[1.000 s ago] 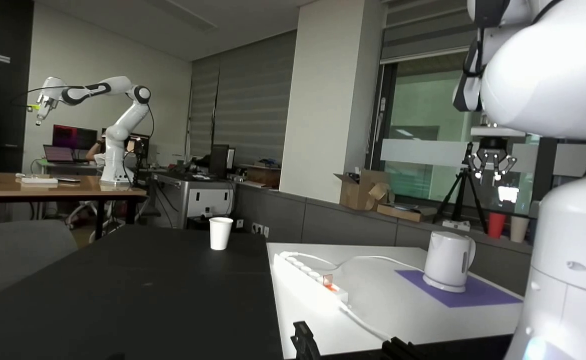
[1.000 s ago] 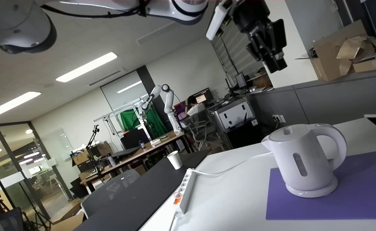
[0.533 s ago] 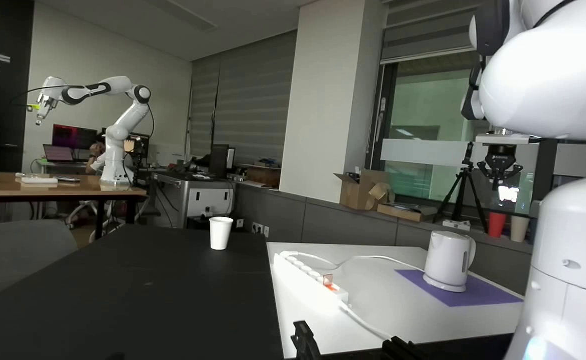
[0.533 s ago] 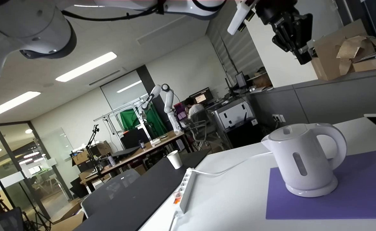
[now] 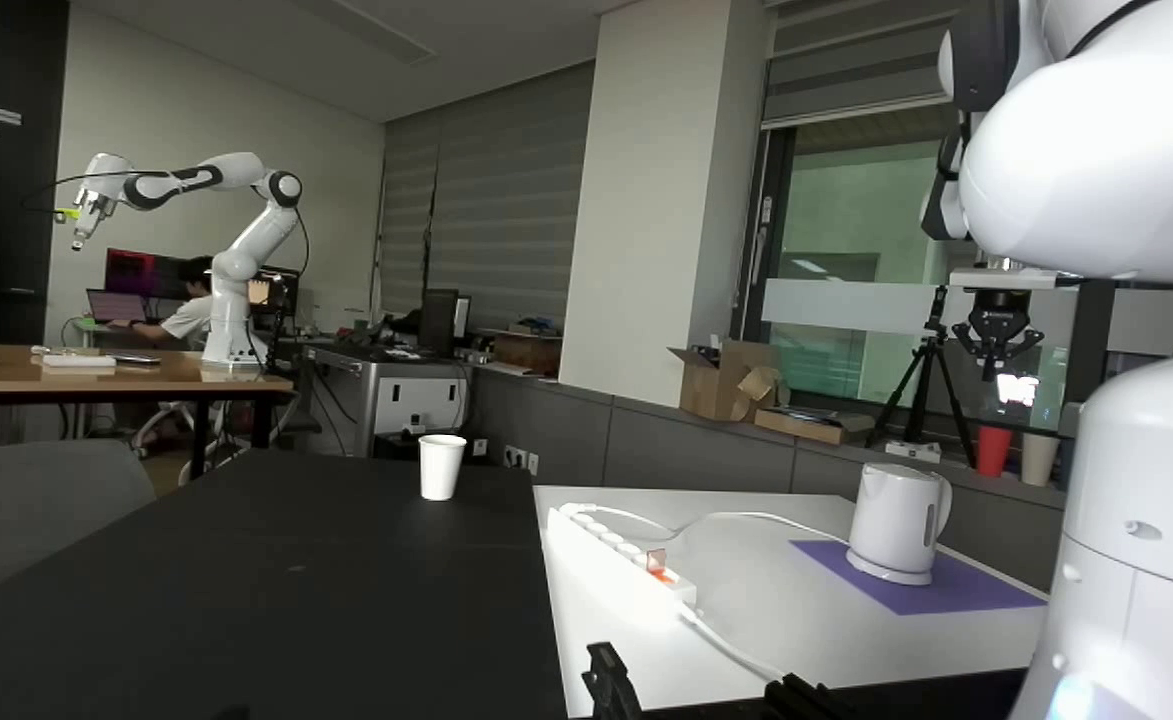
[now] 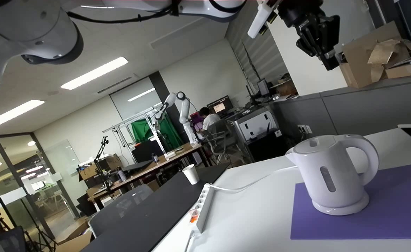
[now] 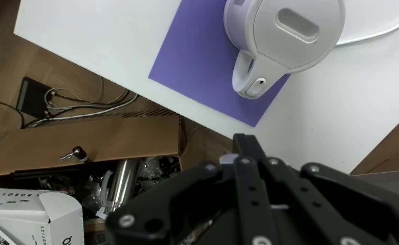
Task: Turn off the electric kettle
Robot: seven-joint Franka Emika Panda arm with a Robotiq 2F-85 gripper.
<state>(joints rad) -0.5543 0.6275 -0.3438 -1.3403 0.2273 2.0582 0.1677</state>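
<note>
The electric kettle (image 5: 891, 515) is a white jug standing upright on a purple mat on the white table; it also shows large in an exterior view (image 6: 312, 168). In the wrist view the kettle (image 7: 296, 51) is seen from above, lid closed, with an oval switch (image 7: 254, 87) bearing a dark dot on its handle (image 7: 269, 69). My gripper (image 7: 245, 135) is shut and empty, its fingertips together, apart from the kettle. In both exterior views the gripper (image 5: 989, 368) hangs well above kettle height, pointing down; there (image 6: 330, 63) the tips are also together.
A white power strip (image 6: 207, 206) with an orange switch lies along the table, and a white cable (image 6: 254, 183) runs from it to the kettle. A paper cup (image 5: 441, 467) stands on the black table (image 5: 276, 600). An open cardboard box (image 7: 134, 139) lies beyond the table edge.
My gripper was open one second ago and is now shut. It moved to the right in both exterior views, then barely shifted in the last half second. The kettle has not moved.
</note>
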